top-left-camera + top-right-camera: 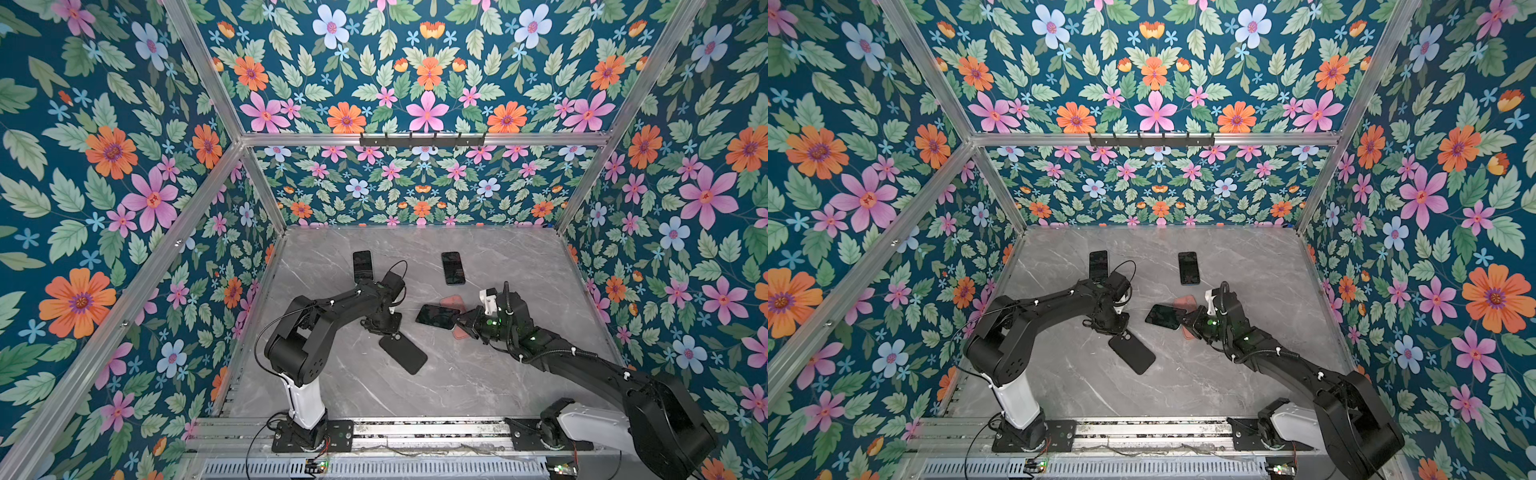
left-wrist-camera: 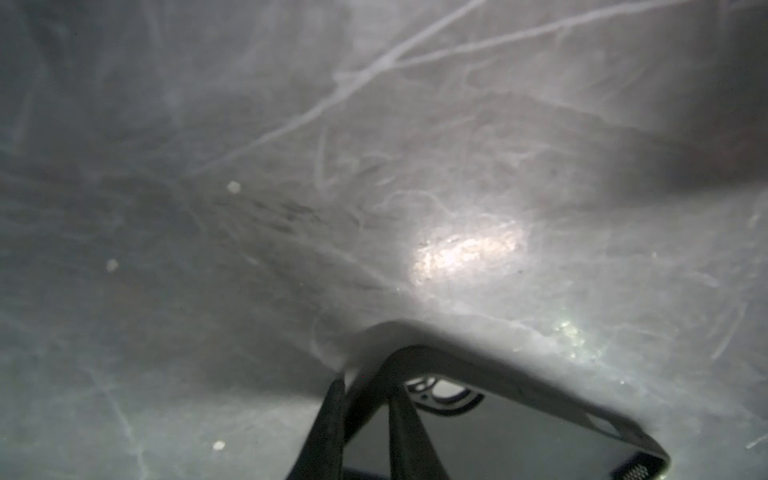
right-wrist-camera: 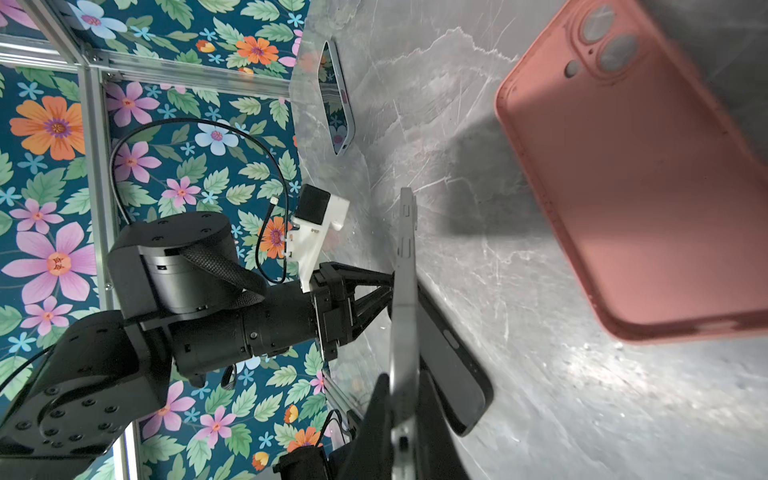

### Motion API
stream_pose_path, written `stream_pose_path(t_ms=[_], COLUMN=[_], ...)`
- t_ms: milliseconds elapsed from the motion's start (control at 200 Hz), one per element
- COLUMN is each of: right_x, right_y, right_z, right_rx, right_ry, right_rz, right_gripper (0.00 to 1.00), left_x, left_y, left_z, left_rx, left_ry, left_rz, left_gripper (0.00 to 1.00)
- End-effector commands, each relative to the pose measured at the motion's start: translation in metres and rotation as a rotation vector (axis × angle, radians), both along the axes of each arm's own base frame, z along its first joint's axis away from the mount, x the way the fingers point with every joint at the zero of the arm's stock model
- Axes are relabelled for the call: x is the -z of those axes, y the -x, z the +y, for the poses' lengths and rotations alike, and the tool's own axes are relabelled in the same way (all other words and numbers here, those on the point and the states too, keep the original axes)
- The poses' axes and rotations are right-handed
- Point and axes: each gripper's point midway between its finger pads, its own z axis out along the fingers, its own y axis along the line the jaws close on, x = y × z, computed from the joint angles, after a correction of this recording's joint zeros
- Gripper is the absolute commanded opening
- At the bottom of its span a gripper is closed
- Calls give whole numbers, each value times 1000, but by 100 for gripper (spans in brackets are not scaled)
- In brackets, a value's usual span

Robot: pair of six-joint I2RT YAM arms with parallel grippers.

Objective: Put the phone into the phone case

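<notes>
Begins nearest with black case (image 1: 405, 355), flat on table (image 1: 478, 386), hollow side up, set askew. Pinches its far corner, beside the camera cutout, in left gripper (image 1: 390, 332): jaws narrow, clamped across the rim, with one finger (image 2: 332, 415) outside the wall and one inside. Confirms this in right wrist view, with left gripper pointing down onto that corner. Holds phone (image 1: 435, 316) by one short end in right gripper (image 1: 458, 322), jaws shut tight on it. Places phone just right of black case's gripped corner, apart from it, screen up in both top views, seen edge-on in right wrist view. Appears to lift phone off table, with a shadow cast beyond it. Finds pink case (image 1: 454, 300) directly under phone and right gripper, hollow side up, partly covered by them. Leaves phone in neither case. Ends farthest with spare phone (image 1: 362, 266) behind left arm and second spare phone (image 1: 452, 268) beyond pink case, flat, screens up, well apart.
</notes>
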Motion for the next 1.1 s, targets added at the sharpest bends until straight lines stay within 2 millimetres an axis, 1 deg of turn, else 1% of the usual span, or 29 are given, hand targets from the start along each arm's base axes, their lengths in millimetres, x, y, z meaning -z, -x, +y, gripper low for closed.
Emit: stream_pose_path(t_ms=[0, 95, 190, 340, 440, 530, 680, 765, 900, 1015, 1025, 1035, 1045, 1095], right_x=[-20, -21, -22, -26, -22, -20, -11, -8, 2, -1, 0, 9, 12, 16], right_y=[1, 3, 4, 6, 7, 8, 8, 9, 7, 9, 9, 9, 10, 9], right_z=[14, 17, 21, 31, 43, 58, 76, 85, 86, 87, 87, 87, 86, 85], right_rx=[-75, -101, -122, -160, -182, -214, -311, -384, -455, -515, -520, -523, -527, -545], right_ry=[-63, -76, -88, -115, -146, -198, -223, -233, -216, -219, -214, -203, -197, -174], right_rz=[-48, -41, -40, -45, -30, -18, -1, 6, 31, 18, 21, 41, 51, 53], right_gripper=[0, 0, 0, 0, 0, 0, 0, 0, 0, 0, 0, 0, 0, 0], left_x=[7, 7, 5, 0, 0, 0, -13, -17, -19, -18, -19, -19, -19, -19], left_y=[8, 5, 2, 0, 0, 0, -2, -3, -1, 0, 1, 0, 1, 0], left_z=[21, 30, 38, 36, 31, 37, 42, 42, 40, 40, 40, 40, 40, 41], left_rx=[-88, -165, -222, -256, -270, -309, -331, -329, -328, -333, -334, -335, -337, -346], left_ry=[-30, 10, 33, 75, 129, 181, 249, 276, 307, 322, 325, 329, 331, 344], left_rz=[34, 30, 23, 15, 20, 27, 8, 7, 12, 20, 21, 20, 21, 21], left_gripper=[18, 15, 15, 15, 20, 26, 32, 34, 35, 35, 35, 36, 36, 36])
